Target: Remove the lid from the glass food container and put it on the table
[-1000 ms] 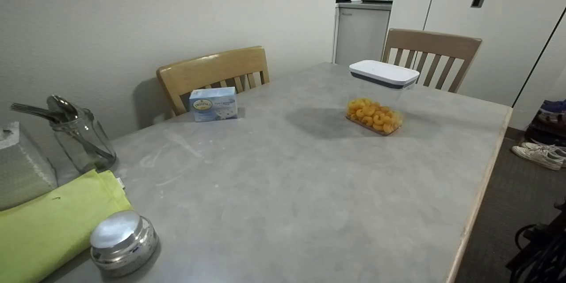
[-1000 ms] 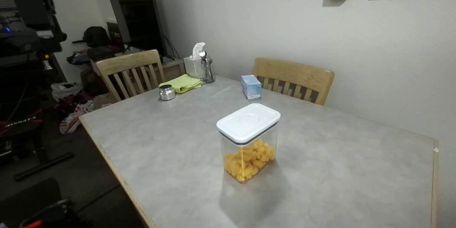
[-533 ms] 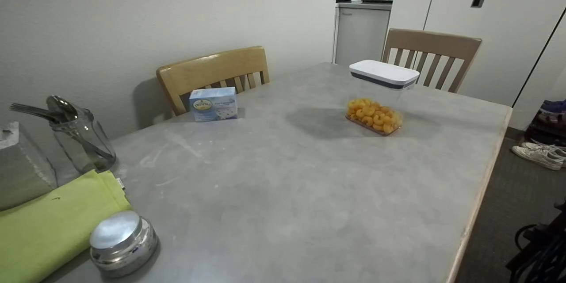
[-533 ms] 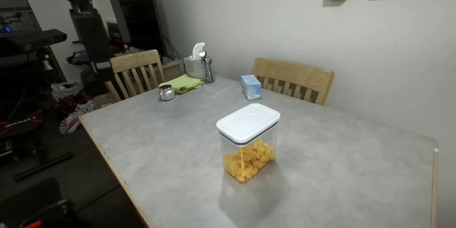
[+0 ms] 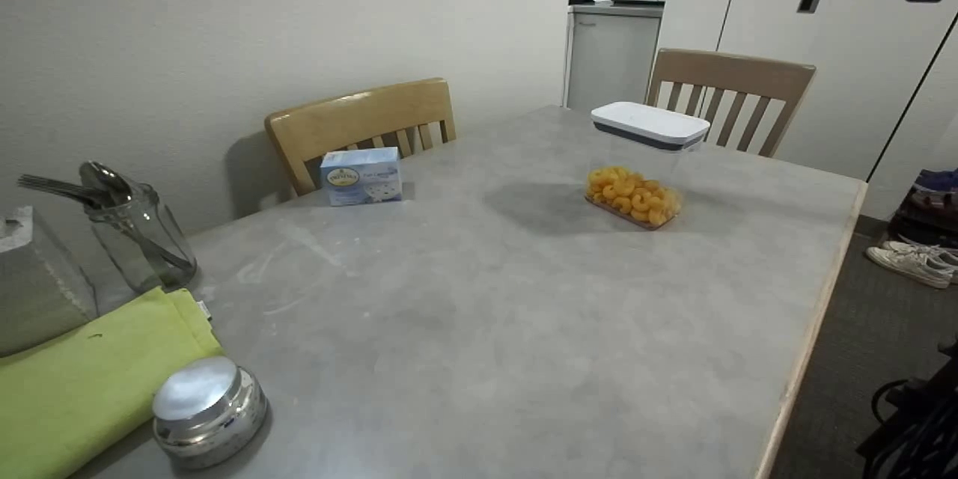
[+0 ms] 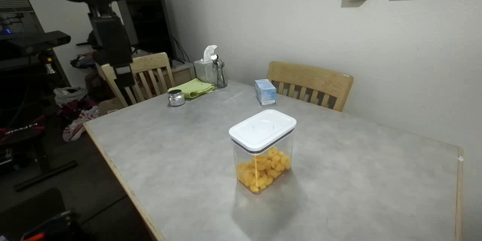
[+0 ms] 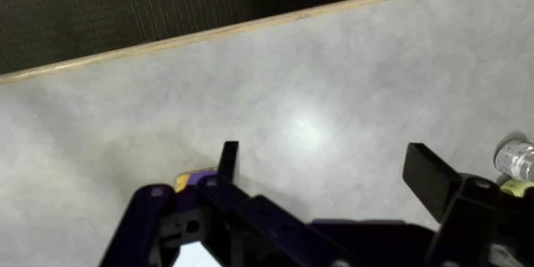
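The white lid [image 5: 650, 123] sits on top of the clear food container [image 5: 635, 198] with a dark band under its rim. The lid [image 6: 262, 129] and the container [image 6: 263, 169], with orange-yellow pieces in its lower part, also show in an exterior view. The container stands upright on the grey table [image 6: 158, 154]. My gripper [image 7: 322, 154] is open and empty, high above the table. In an exterior view it hangs at the upper left [image 6: 123, 75], apart from the container. In the wrist view the gripper's linkage hides most of the container [image 7: 182, 181] and the lid [image 7: 195, 255].
A pale blue box [image 6: 266, 92], a metal jar [image 6: 176, 98], a yellow-green cloth [image 6: 194, 88], a glass jar with cutlery [image 5: 142, 239] and a tissue box [image 6: 203, 70] stand along the table's far side. Wooden chairs [image 6: 312, 79] stand at the table's edges.
My gripper at the upper left in an exterior view has moved right and down. Its fingertips now show at the upper right in an exterior view. Lid and container have not moved.
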